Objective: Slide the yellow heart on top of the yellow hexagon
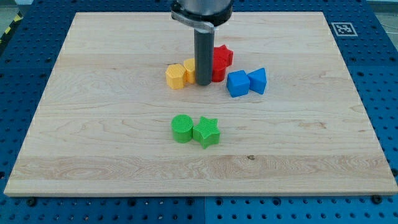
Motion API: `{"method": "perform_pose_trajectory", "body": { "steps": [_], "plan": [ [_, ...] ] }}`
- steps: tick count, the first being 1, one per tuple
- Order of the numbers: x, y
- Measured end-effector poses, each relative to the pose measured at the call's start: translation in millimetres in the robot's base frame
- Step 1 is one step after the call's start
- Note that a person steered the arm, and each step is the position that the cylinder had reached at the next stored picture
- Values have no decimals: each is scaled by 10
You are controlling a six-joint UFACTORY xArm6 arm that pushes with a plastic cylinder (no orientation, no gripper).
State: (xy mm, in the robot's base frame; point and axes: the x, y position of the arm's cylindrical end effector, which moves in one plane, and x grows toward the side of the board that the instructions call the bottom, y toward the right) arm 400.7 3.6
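The yellow hexagon [176, 76] sits on the wooden board [93, 124] left of centre near the view's top. The yellow heart [189, 70] touches its right side and is partly hidden behind my rod. My tip [203, 83] rests on the board just right of the yellow heart, between it and a red block [218, 73]. A red star [223, 56] stands just above that red block.
A blue cube-like block [237, 83] and a blue triangle [258, 80] touch each other right of the red blocks. A green cylinder [182, 128] and a green star [206, 131] sit together lower on the board.
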Motion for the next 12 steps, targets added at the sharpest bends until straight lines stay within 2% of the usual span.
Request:
{"method": "perform_pose_trajectory", "body": {
  "steps": [8,10,12],
  "plan": [
    [-362,-174],
    [-372,-376],
    [-520,-176]
  ]
}}
